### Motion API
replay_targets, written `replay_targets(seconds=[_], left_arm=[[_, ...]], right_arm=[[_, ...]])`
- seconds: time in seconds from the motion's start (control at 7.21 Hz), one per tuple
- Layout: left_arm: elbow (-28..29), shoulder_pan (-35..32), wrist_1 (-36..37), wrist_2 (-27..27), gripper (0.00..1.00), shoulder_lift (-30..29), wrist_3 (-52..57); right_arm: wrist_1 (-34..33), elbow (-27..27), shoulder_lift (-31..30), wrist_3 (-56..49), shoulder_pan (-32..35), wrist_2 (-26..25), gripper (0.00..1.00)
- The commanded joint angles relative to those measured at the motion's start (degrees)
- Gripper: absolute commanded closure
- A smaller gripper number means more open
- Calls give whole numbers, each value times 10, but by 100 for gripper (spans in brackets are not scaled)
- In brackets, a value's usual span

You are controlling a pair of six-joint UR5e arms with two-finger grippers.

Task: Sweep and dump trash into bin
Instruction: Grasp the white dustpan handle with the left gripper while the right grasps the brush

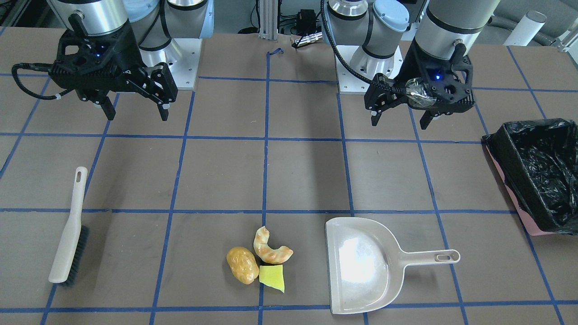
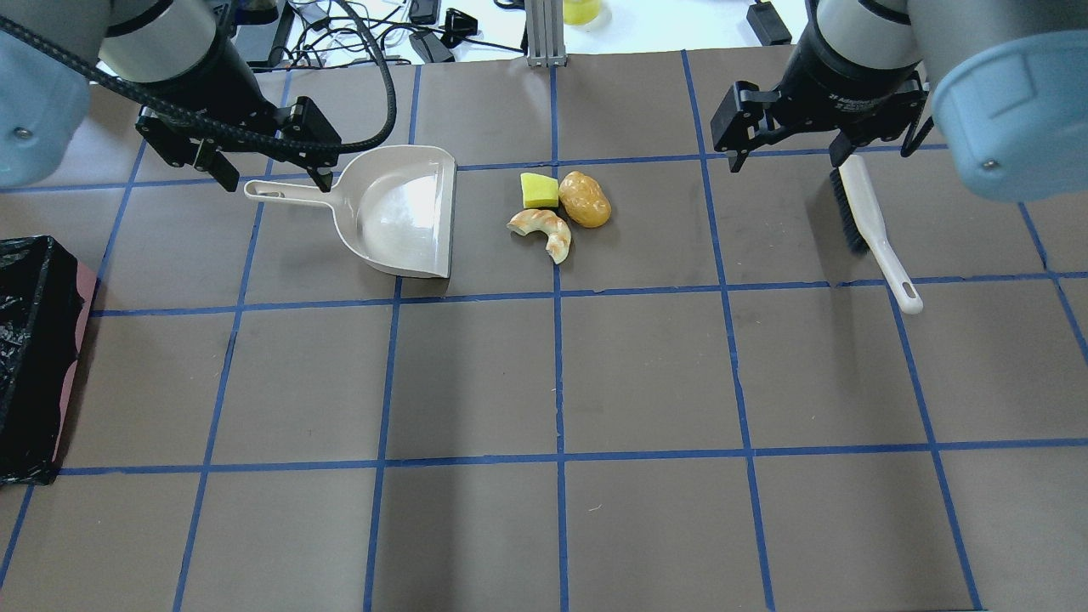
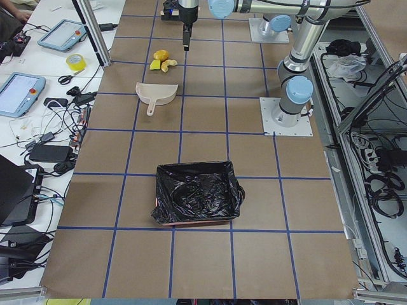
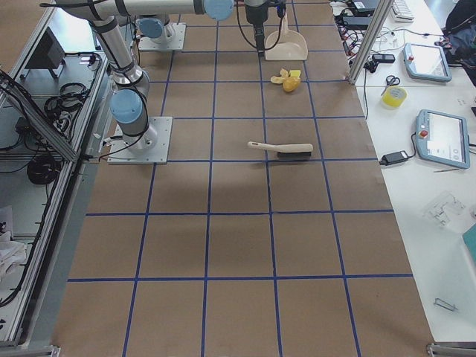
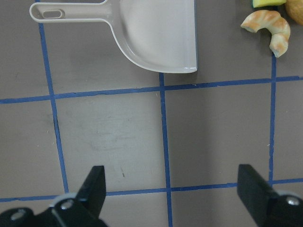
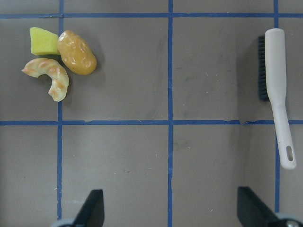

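Surface: flat brown table (image 2: 646,374) marked into squares by blue tape; white bench (image 3: 32,82) with tablets and cables along its far edge from the robot.
Left arm: wrist pointed straight down; left gripper (image 1: 401,121) hangs above the table on the robot's side of the dustpan (image 1: 361,266), near its handle; black fingers spread wide, nothing between them.
Right arm: same downward pose; right gripper (image 1: 137,113) well apart from the dustpan, off its mouth side and past the trash; fingers spread wide, nothing held.
Dustpan: beige moulded plastic, smooth and glossy, scoop rounded at the back with a straight lip; thin handle with a slotted hole; lies flat.
Trash: three pieces huddled just beside the dustpan's open mouth; glossy golden-brown potato lump (image 1: 242,265); curved tan croissant piece (image 1: 271,247); yellow sponge wedge (image 1: 272,277), touching the lump.
Brush: hand brush (image 1: 70,234), pale handle with hang hole, dark bristles; lies on the table beyond the trash from the dustpan, well apart.
Bin: bin (image 1: 508,169), rectangular, lined with crinkly black bag, pink edge below; well apart from the dustpan on its handle side.
In the way: bare table between dustpan mouth and trash.
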Motion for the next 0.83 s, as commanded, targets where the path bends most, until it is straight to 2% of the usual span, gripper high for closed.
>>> replay_targets(seconds=[0.0, 0.55, 0.69], left_arm=[[0, 0, 0, 0, 0, -1, 0], [9, 1, 1, 1, 0, -9, 7], [11, 7, 24, -5, 0, -13, 86]], right_arm=[[0, 0, 0, 0, -1, 3, 0], [-2, -3, 0, 0, -2, 5, 0], [-4, -3, -1, 0, -3, 7, 0]])
